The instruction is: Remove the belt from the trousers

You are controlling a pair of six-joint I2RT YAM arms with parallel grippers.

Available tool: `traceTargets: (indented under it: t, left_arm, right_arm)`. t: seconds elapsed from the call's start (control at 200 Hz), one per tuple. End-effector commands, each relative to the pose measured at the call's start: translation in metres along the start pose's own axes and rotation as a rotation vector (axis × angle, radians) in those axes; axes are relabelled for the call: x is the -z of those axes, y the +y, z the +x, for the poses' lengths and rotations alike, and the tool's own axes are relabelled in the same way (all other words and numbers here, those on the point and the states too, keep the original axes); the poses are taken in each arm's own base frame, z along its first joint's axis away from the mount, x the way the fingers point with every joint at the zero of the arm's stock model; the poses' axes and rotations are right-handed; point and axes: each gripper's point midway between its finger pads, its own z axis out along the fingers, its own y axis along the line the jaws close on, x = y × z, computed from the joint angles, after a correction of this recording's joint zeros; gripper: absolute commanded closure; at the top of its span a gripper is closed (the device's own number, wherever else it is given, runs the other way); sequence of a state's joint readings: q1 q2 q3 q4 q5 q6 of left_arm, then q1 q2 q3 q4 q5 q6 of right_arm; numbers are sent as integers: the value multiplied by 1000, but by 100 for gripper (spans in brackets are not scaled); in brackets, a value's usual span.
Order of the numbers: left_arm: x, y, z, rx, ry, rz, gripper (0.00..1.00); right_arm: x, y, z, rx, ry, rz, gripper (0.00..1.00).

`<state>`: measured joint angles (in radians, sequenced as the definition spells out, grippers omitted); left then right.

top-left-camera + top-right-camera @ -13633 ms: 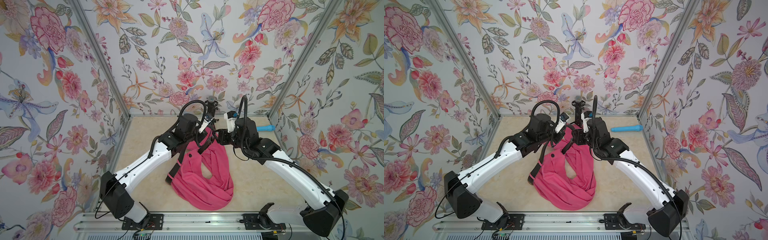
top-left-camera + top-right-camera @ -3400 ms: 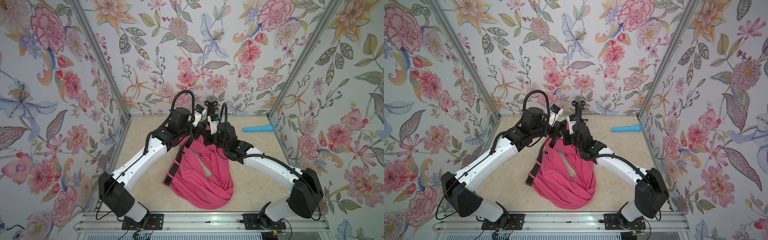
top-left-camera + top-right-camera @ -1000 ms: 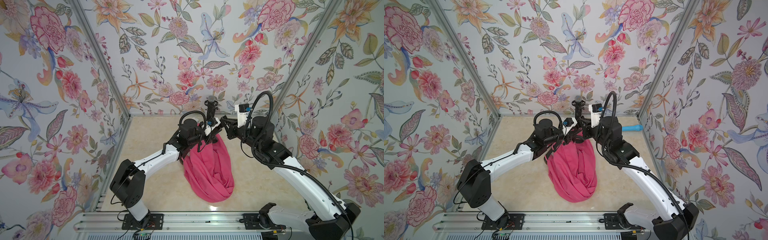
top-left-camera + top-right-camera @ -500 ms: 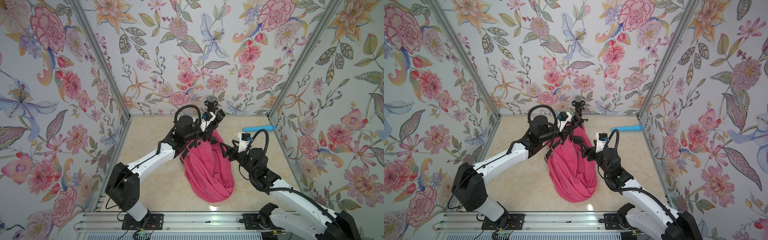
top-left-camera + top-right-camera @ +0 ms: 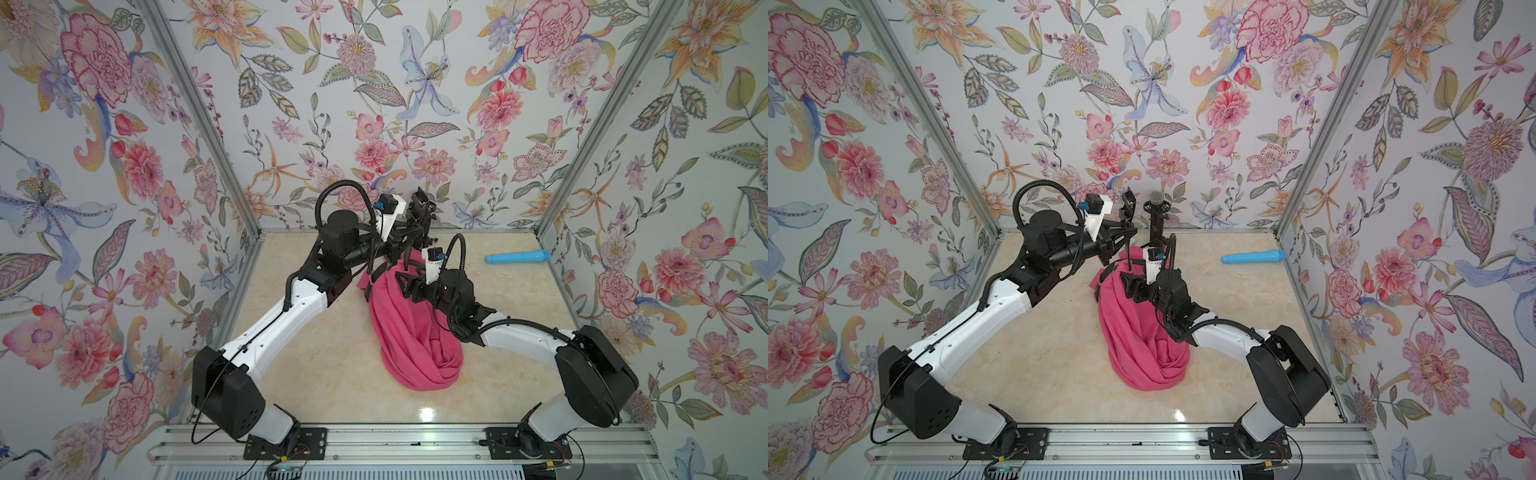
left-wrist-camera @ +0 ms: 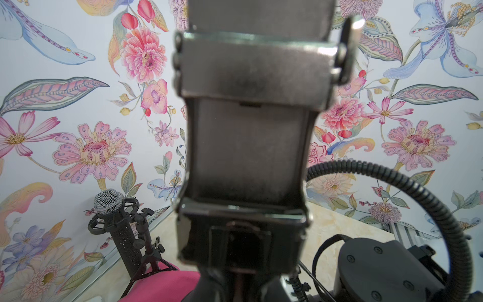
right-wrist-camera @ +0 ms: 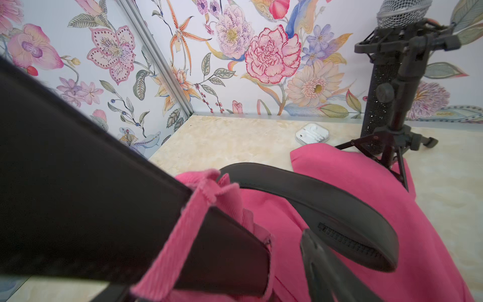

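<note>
A long, narrow black leather-like belt (image 7: 313, 198) is partly threaded in the bright pink soft fabric trousers (image 5: 411, 340). In the right wrist view the strap passes through a pink belt loop (image 7: 193, 217) and curves over the waistband. Its metal buckle end (image 6: 248, 65) is held up above the garment, toward the back wall, pinched in the closed left gripper (image 6: 240, 251). The trousers lie heaped mid-table on the cream marbled tabletop (image 5: 332, 374). The right gripper (image 5: 409, 284) is at the top of the heap, close over the fabric; its jaws are wide apart. Behind the heap stands a black microphone on a tripod (image 5: 1156, 216), with a small white earphone case (image 7: 312, 133) near it. A light blue cylinder (image 5: 517, 257) lies well apart, near the right wall.
</note>
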<state>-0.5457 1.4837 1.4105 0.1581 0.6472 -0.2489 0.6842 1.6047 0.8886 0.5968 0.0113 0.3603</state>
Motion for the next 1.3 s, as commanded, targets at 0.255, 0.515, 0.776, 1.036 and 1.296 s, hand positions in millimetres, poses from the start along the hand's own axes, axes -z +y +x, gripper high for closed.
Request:
traceTargets:
  t: [0.255, 0.515, 0.776, 1.036, 1.296]
  left_arm:
    - [111, 8, -98, 136, -165, -19, 100]
    - [124, 45, 8, 172, -2, -136, 88]
    - [134, 56, 66, 91, 122, -219, 62]
    - [164, 79, 98, -37, 322, -441, 12]
    - [177, 84, 104, -83, 367, -507, 1]
  right_arm:
    - [-12, -59, 35, -45, 38, 139, 81]
    - [28, -55, -28, -27, -119, 132, 100]
    - [74, -50, -87, 12, -262, 152, 100]
    - [83, -50, -92, 37, -255, 166, 100]
    - [85, -51, -101, 20, -264, 174, 100]
